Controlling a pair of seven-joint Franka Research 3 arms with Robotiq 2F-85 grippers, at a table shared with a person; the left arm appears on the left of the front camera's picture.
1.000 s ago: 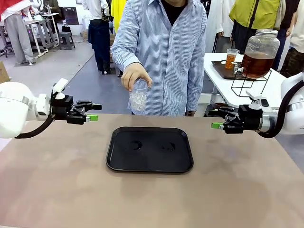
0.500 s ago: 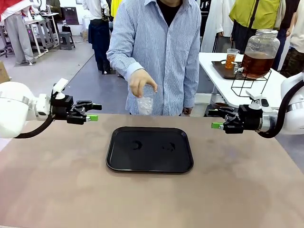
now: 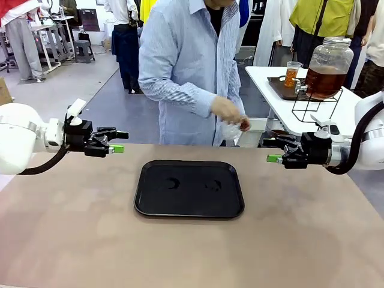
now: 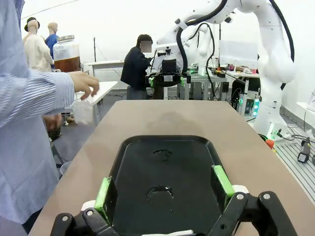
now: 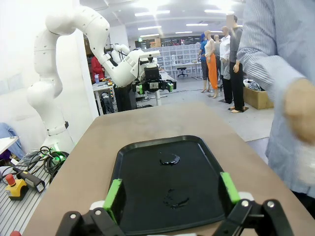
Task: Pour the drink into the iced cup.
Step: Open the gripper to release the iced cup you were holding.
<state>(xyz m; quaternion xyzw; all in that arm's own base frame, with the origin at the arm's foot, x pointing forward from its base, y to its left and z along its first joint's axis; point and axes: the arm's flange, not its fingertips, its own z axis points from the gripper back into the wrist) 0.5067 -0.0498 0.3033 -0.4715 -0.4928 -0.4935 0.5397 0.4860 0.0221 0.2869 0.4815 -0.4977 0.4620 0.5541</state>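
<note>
The person (image 3: 192, 72) in the striped shirt stands at the far edge of the table (image 3: 72, 240), turned toward the side table on the robot's right. One hand (image 3: 227, 110) holds a clear plastic cup (image 3: 230, 130) low by that far edge; I cannot say whether there is ice in it. The drink, amber-brown, is in the glass dispenser jar (image 3: 327, 67) on its wire stand, well apart from the black tray (image 3: 189, 189).

The left gripper (image 3: 114, 143) and the right gripper (image 3: 273, 151) hover at the two sides of the tray, both with jaws wide apart and holding nothing. The tray carries only two small wet marks.

In my judgement the step in hand is the filling of the cup. To do it well, the cup should stay upright under the tap of the jar and not be filled to the brim, so nothing spills on the way to the tray. The arms should keep out of the way.
</note>
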